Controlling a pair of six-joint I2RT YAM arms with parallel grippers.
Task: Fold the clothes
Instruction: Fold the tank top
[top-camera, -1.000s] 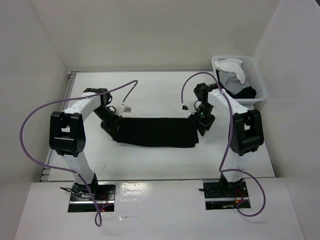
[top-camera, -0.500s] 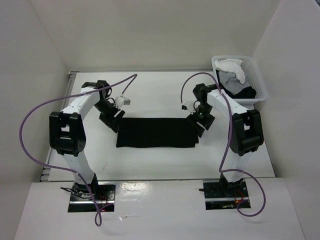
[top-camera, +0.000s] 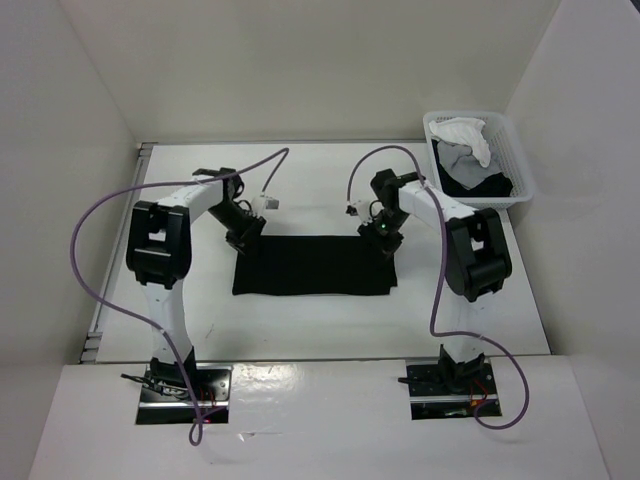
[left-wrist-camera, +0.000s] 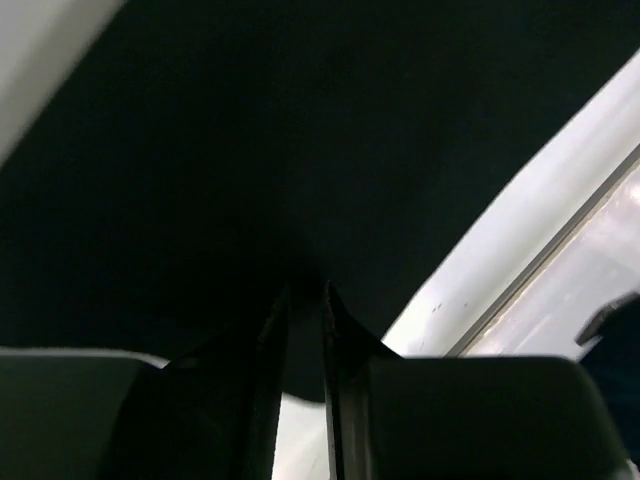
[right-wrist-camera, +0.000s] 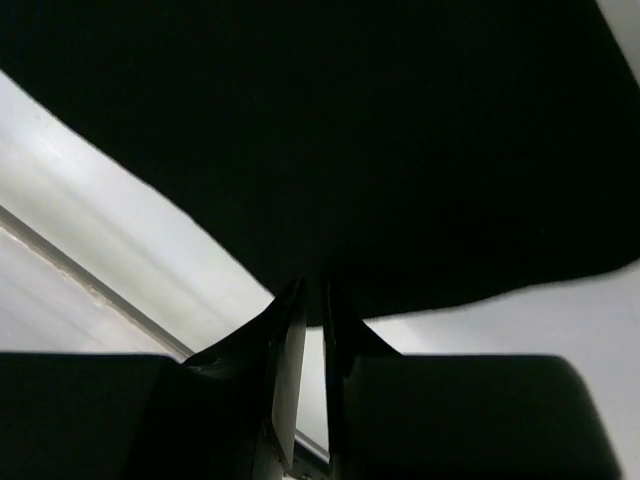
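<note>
The left gripper's jaws are seen nearly together, a narrow slot left between them. Its tips are set at the far left corner of the top; whether fabric is caught cannot be told. The right gripper is posed alike at the far right corner, with light showing through its slot, and its hold cannot be told either.

The top is spread flat as a long black band across the middle of the table, between the two arms. A basket of other garments is set at the table's far right corner, well apart.

The step in hand is judged to be the taking of the far edge at both corners for a further fold. For the next move, both pinches would need to be made firm. The edge would then need to be raised evenly and carried over to the near edge, so that the band is halved without skew.
</note>
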